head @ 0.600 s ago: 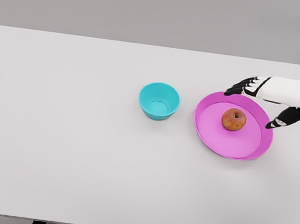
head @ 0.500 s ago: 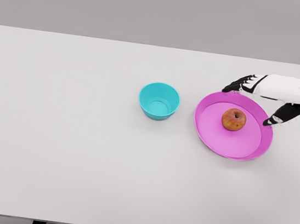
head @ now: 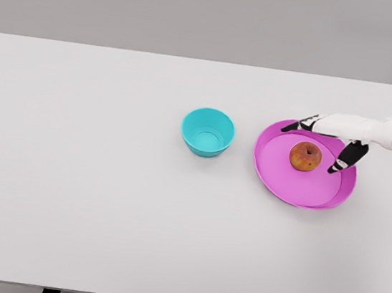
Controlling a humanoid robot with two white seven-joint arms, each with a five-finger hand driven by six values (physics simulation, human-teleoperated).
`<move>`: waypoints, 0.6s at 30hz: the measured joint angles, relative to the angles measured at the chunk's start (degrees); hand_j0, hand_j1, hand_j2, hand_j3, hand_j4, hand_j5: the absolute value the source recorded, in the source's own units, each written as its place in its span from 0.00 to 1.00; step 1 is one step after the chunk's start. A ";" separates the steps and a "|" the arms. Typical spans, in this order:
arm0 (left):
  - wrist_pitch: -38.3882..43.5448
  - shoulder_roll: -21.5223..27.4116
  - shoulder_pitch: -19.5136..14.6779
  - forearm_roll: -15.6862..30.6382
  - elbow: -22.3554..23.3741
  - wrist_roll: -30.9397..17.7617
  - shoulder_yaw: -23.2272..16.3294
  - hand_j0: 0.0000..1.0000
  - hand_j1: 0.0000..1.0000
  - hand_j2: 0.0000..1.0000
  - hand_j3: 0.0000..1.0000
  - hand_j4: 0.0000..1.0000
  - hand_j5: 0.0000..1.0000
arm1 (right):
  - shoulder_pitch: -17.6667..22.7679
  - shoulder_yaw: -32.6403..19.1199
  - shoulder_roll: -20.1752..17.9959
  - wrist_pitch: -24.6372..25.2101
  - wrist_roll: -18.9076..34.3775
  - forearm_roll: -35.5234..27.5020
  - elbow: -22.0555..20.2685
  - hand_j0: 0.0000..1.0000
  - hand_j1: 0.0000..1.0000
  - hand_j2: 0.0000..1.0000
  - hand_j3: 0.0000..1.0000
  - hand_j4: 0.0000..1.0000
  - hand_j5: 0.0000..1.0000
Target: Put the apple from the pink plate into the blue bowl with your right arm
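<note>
Apple is sitting on the pink plate, a bit up and right of the plate's centre, reddish-orange with a small dark stem dimple on top. Only the head view to go on, so that's the whole tour.

Right hand comes in from 3 o'clock, white forearm with a dark wrist band at the picture's edge. It hangs over the plate's far-right part, fingers spread and loose, gripping nothing. The dark fingertips reach out toward the plate's rim at about 11 o'clock from the apple, and the thumb drops down at roughly 3 o'clock from the apple, just beside it. So the apple sits in the gap between thumb and fingers, but I can't tell whether anything is actually touching it; looks like a small gap on the thumb side.

Blue bowl is more of a teal, standing upright at 9 o'clock from the plate, near it but not touching.

Everything rests on a plain white table with a grey wall behind. Left arm doesn't show anywhere.
</note>
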 measured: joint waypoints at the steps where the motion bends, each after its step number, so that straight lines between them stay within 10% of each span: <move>1: 0.00 0.00 0.00 0.00 0.00 0.00 0.00 1.00 1.00 1.00 1.00 1.00 1.00 | 0.26 0.04 0.12 -0.06 -0.03 0.08 0.19 1.00 1.00 1.00 1.00 1.00 1.00; 18: 0.00 0.00 0.00 0.00 0.00 0.00 0.01 1.00 1.00 1.00 1.00 1.00 1.00 | 0.26 0.38 4.69 -3.16 -0.01 4.09 8.17 1.00 1.00 1.00 1.00 1.00 1.00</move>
